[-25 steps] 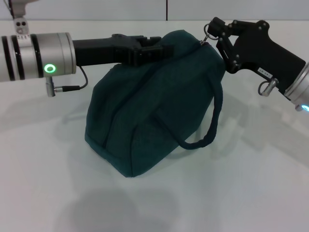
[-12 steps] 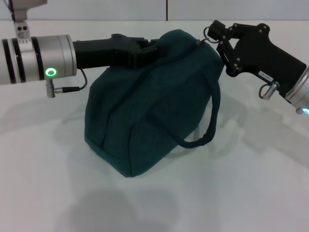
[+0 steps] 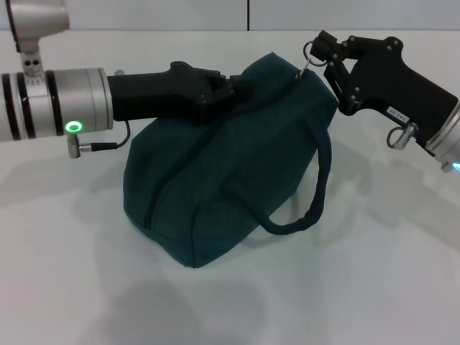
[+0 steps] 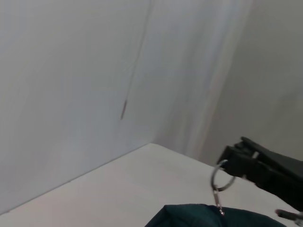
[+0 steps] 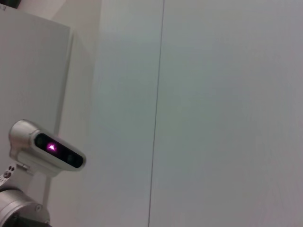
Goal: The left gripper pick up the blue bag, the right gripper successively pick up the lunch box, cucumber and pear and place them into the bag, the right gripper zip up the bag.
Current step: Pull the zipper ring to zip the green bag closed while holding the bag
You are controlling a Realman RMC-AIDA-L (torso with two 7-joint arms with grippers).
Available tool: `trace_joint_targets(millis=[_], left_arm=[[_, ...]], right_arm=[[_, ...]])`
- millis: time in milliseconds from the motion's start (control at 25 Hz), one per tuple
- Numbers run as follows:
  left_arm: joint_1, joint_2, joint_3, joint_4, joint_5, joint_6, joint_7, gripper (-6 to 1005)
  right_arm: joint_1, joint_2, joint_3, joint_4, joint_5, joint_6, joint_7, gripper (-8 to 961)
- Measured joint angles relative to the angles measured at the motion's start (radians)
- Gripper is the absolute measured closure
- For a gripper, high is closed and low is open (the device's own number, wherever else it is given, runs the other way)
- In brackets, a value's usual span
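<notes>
- Since the earlier frame, the left gripper is sitting slightly lower, clenched on the top of the blue bag.
- Bag is resting on the white table, handle loop hanging.
- Right gripper is pinching the zipper ring at the bag's top right end.

Setting: a lab or robot test room is showing. A plain white table is serving as the work surface, pale panelled walls are enclosing it, and the left arm's wrist camera is glowing magenta.
</notes>
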Motion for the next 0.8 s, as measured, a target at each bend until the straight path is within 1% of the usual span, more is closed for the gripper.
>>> trace_joint_targets(millis=[40,160,240,440,680,800], left_arm=[[0.002,0.000,0.000,0.000,0.000,0.006,0.009,886],[0.020,0.000,-0.002,0.000,-0.007,0.044,0.107,908],[0.027,-0.001,-0.002,0.001,-0.007,0.051,0.127,916],[0.028,0.002,-0.004,-0.002,-0.004,0.052,0.119,926],[0.033,0.002,-0.043,-0.003,-0.001,0.053,0.123,930],[0.029,-0.003,-0.053,-0.007,0.001,0.052,0.135,935]], right_arm=[[-0.001,-0.001,0.001,0.003,0.001,0.000,0.008,931],[-0.001,-0.002,0.006,0.022,0.006,0.001,0.020,931],[0.001,-0.004,0.008,0.036,0.007,0.008,0.023,931],[-0.002,-0.006,0.031,0.057,0.008,0.020,0.023,930],[-0.005,-0.006,0.063,0.086,0.008,0.032,0.033,929],[0.004,-0.008,0.060,0.080,0.001,0.062,0.040,928]])
